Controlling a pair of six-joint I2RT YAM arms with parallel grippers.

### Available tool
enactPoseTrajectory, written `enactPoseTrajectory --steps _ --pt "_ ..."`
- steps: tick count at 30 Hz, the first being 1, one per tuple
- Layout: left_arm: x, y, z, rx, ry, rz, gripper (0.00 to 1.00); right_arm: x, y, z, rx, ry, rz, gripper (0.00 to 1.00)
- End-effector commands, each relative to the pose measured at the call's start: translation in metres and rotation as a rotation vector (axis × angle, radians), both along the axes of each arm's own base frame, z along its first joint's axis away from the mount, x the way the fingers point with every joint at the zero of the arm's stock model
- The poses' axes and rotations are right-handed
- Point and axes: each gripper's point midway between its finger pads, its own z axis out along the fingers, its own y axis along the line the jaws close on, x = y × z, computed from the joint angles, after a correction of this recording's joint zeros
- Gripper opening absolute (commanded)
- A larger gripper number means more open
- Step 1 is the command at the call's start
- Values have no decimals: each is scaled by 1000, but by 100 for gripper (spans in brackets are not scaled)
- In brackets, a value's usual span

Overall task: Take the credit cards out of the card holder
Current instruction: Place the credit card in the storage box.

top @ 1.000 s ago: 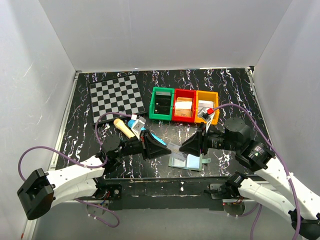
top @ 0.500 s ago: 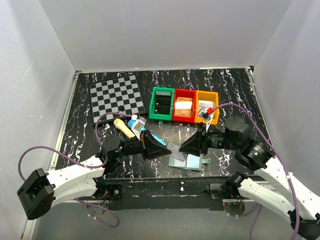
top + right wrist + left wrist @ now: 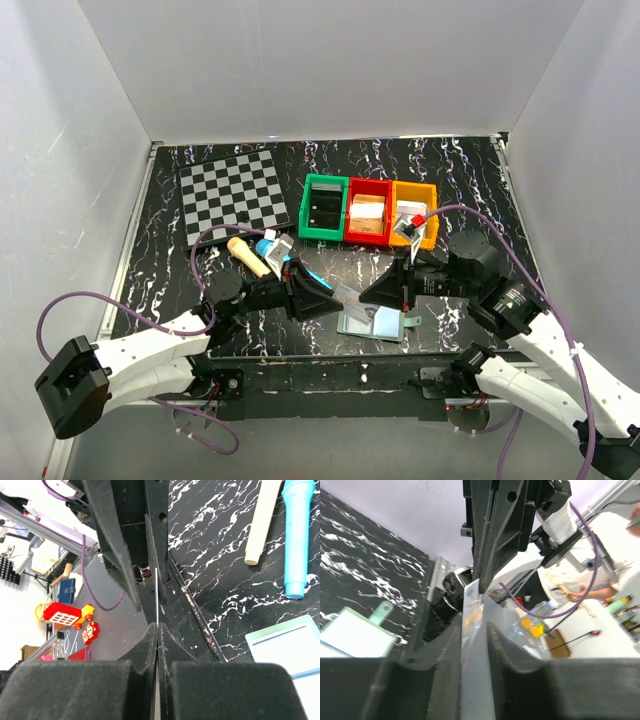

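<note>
The thin pale credit card [image 3: 472, 680] is out of the holder and up off the table, held edge-on between your two arms. Your right gripper [image 3: 156, 630] has its black fingers pressed together on one end of it. The other end sits between the fingers of your left gripper [image 3: 474, 622]; whether they pinch it or only flank it, you cannot tell from these views. Just below the card, the flat grey-green card holder [image 3: 375, 323] lies open on the black marbled table [image 3: 460, 180], pale blue-grey panels up, tab towards your right arm. So one card looks extracted but not yet set down. Whether another waits in a panel is unclear; check before finishing.
</note>
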Motion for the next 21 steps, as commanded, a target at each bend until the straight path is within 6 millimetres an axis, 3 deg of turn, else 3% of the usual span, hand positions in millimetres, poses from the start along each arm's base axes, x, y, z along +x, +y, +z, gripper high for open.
enactPoseTrajectory --steps 1,3,8,13,16,19,21 --pt "1 0 -2 25 17 9 41 7 -4 27 50 -64 -26 1" --pt "7 4 -5 43 27 63 50 15 -11 27 41 -54 -72 1" --pt "37 34 -6 75 36 320 56 53 -38 30 -9 49 -266 1" --pt "45 60 -2 54 19 446 59 125 -91 -6 -301 91 -666 1" --pt "44 63 -2 42 22 453 58 158 -106 -16 -387 -35 -739 1" --pt "41 61 -5 23 43 434 58 177 -100 -22 -411 -269 -638 1" --pt "39 59 -4 2 46 417 58 178 -92 -21 -392 -407 -538 1"
